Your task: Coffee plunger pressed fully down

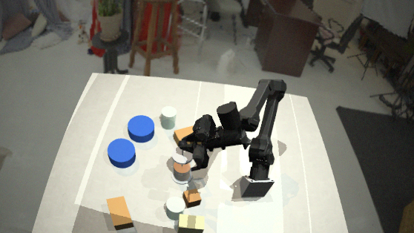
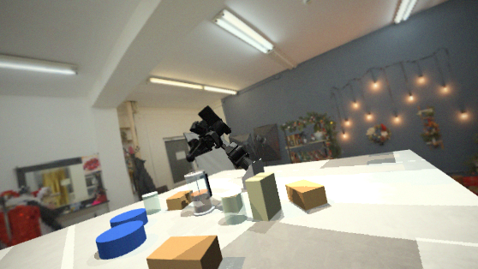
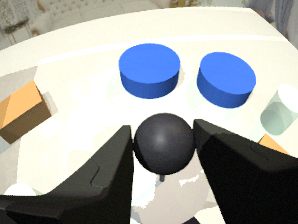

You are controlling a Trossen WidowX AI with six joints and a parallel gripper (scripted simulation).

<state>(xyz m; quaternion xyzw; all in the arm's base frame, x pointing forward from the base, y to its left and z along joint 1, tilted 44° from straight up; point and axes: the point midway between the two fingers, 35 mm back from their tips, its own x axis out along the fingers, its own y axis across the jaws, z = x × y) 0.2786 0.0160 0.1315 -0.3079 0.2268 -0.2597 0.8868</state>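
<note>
From the top view, the coffee press stands upright near the middle of the table, a glass cylinder with a brown band of coffee inside, and the gripper sits directly above it at the end of the black arm, whose base is off to the press's right. Beyond the press lies an orange block; a pale cylinder stands farther back, and two blue discs sit to the press's left. In front of the press are a small brown cube, a second pale cylinder and an olive block, with a long orange box to their left. In the exterior view the press stands level, its thin rod rising to the gripper above it, while the olive block stands nearer the camera and to the right of the press. In the wrist view the two dark fingers are clamped on the plunger's black round knob, one on each side and touching it, with the press lid pale beneath and the blue discs beyond the knob.
</note>
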